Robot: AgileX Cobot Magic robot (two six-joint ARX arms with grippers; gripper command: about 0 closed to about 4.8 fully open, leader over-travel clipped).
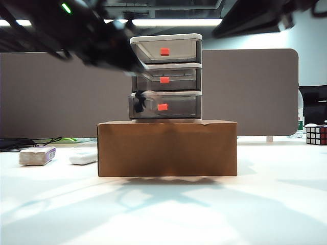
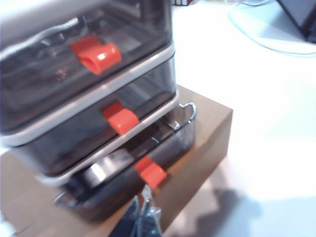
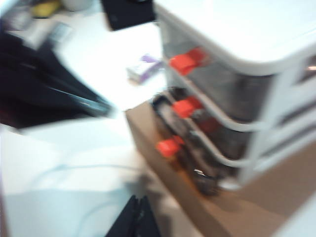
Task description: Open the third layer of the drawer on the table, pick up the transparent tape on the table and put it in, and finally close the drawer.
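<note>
Left wrist view: left pincer (image 2: 143, 217) shut, empty, low centre, just below third layer of the drawer (image 2: 148, 148), slightly open. Right pincer (image 3: 139, 217) seemingly closed, empty. Light, slippery plastic; best pushed at red handle (image 2: 151, 173).

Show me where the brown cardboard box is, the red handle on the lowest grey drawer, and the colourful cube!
brown cardboard box (image 1: 167, 150): exterior view, middle of its front face.
red handle of the lowest smoky-grey drawer (image 1: 162, 107): exterior view, handle's centre.
colourful puzzle cube (image 1: 316, 135): exterior view, its front face.
</note>
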